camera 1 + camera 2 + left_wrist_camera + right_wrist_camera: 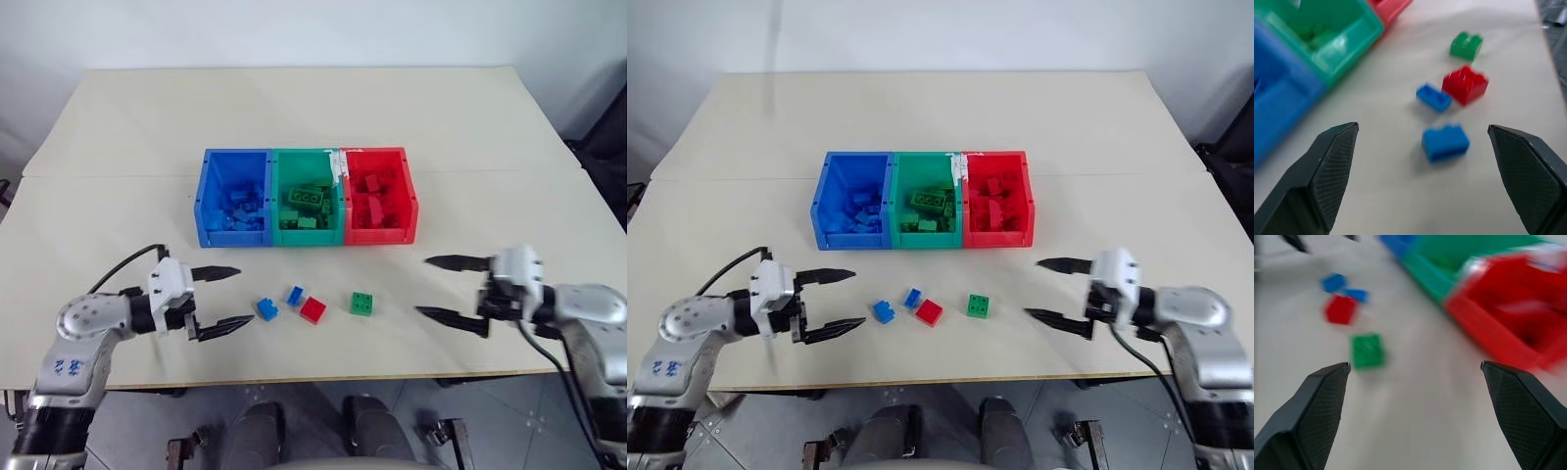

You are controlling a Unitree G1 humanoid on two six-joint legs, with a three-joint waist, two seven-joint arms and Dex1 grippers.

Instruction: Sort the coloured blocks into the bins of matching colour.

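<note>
left gripper (227, 298): jaws spread wide, nothing between them, low over the table's near left, tips aimed toward the loose blocks.
table (118, 147): beige top, carries everything.
blue bin (209, 201): left end of the joined row, mid-table; head views show blue bricks piled inside.
green bin (277, 196): middle of the row, touching both neighbours; green bricks inside, seen from the head views.
red bin (409, 196): right end of the row; red bricks inside.
larger blue block (266, 309): on the table in front of the bins, leftmost of the loose ones, nearest the left gripper.
flat blue block (295, 295): just beside the larger blue one, slightly nearer the bins.
red block (313, 309): just right of the two blue ones, close but whether touching cannot tell.
green block (362, 304): apart from the other three, on their right, in front of the green/red join.
right gripper (449, 290): jaws spread wide, holding nothing, low over the table's near right, tips aimed left toward the green block.
left wrist view: the larger blue block sits between the open fingers (1327, 166), studs side-on; bin fronts seen, green bricks in the green bin too.
right wrist view: green block is the nearest loose piece, red bin's wall alongside; blurred, so studs unreadable.
</note>
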